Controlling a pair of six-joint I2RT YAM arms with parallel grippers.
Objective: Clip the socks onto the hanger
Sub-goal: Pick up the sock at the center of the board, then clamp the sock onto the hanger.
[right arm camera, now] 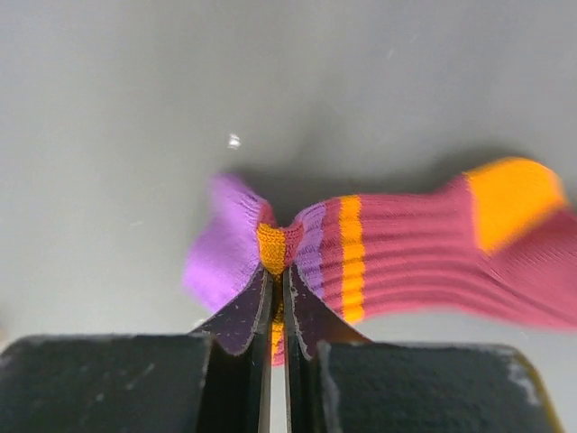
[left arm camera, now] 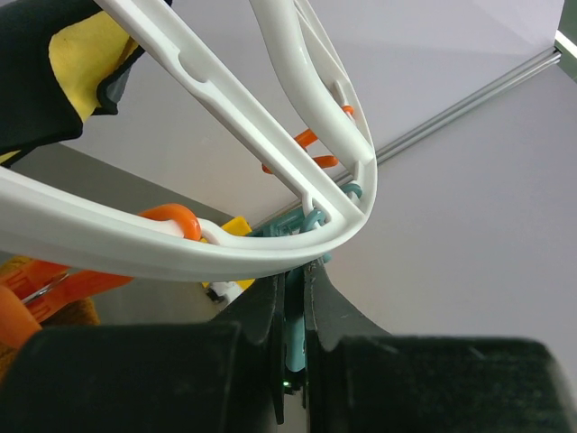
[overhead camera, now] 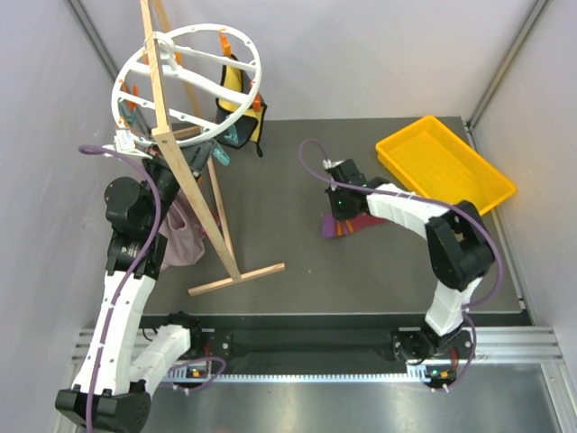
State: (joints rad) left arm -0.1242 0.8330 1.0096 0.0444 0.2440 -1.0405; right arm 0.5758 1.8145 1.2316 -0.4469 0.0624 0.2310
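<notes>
So | right hand was pinched shut on the sock cuff, on the table, 4 o'clock from the hanger | left hand squeezed a teal clip | reckon it needed a slow lift, cuff toward that clip

- The hanger hangs on the stand at the far left, and the stand's foot rests on the bench.
- The cloth lies left of that foot.
- The sock lies right of centre, in the right hand.
- The tray sits far right.
</notes>
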